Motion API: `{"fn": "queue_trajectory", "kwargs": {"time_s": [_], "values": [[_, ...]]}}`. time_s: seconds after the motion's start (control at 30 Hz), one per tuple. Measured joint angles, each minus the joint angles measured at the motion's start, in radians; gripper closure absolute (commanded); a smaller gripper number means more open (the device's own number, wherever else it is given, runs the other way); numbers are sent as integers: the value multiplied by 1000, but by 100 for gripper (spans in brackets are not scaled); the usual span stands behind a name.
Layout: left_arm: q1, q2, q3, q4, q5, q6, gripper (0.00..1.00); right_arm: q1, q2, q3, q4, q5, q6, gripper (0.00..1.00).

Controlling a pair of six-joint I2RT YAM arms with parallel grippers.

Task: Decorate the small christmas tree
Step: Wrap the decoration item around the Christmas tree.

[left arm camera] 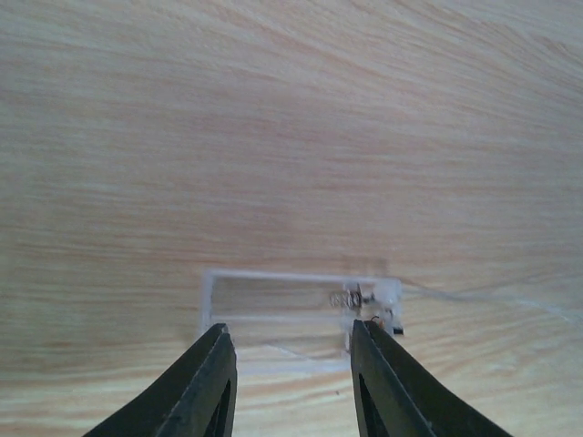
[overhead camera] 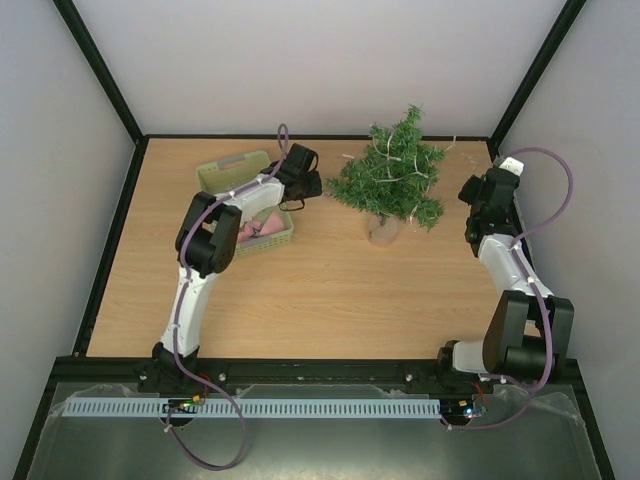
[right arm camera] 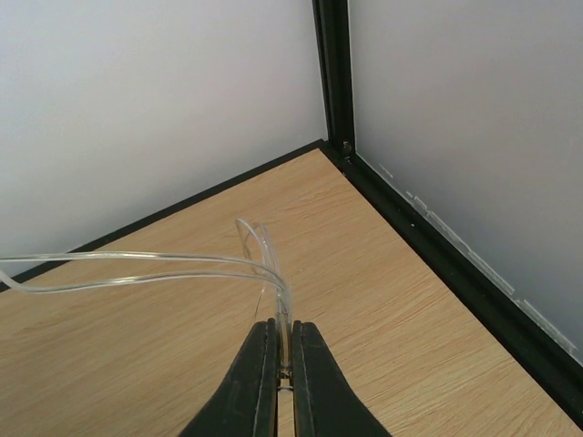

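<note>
The bench carries the small christmas tree towards its back, right of centre. Stringing the lights looks to be the step in hand. The right gripper is pinched tight on the clear wire near the back right corner, and that slack wants carrying to the branches. The left gripper hangs, jaws apart, over a clear battery box.

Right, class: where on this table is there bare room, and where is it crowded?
Bare: the table in front of the small christmas tree, between the arms; also left of the basket. Crowded: the back, around basket, left tool, tree and right tool with wire.
</note>
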Motion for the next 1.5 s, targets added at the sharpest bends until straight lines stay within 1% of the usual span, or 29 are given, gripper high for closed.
{"fn": "queue_trajectory", "kwargs": {"time_s": [0.2,0.6,0.83,0.93,1.23,1.33,1.5], "values": [[2,55,79,-23,-38,0,58,0,0,0,0,-9,3,98],[-2,72,97,-69,-131,5,47,0,0,0,1,-13,3,98],[-9,77,100,-75,-127,-8,48,0,0,2,2,-15,5,98],[-15,91,106,-69,-110,-26,52,0,0,12,1,-17,11,98],[-40,146,154,4,-26,-120,60,0,-11,27,-3,-31,21,98],[-56,164,156,78,48,-158,63,0,-34,27,-11,-31,26,98],[-101,192,164,203,192,-203,60,5,-75,25,-29,-31,30,98]]}}
